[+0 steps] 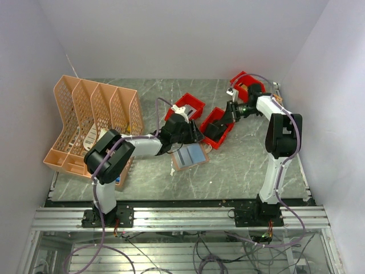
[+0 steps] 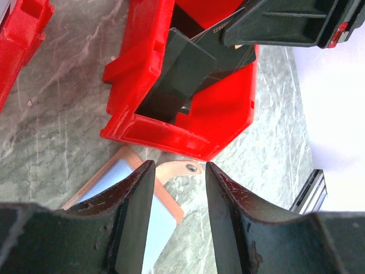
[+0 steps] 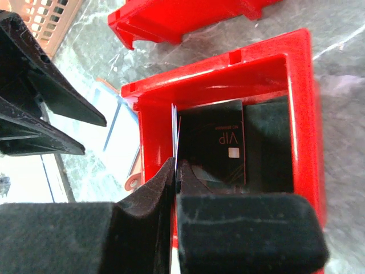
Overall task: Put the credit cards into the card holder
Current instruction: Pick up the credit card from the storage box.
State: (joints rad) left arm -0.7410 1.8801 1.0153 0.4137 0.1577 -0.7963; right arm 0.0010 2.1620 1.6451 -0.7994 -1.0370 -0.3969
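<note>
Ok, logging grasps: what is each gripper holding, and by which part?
Right gripper pinches a thin black plastic card by one edge; left gripper holds nothing.

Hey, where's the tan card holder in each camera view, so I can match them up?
Top external: the card holder lies mid-table, below and left of the middle red bin.
Left wrist: the card holder is at bottom centre-left, in front of the bin.
Right wrist: the card holder is at the left, partly hidden by the bin.
Shared landmark: the middle red bin.
</note>
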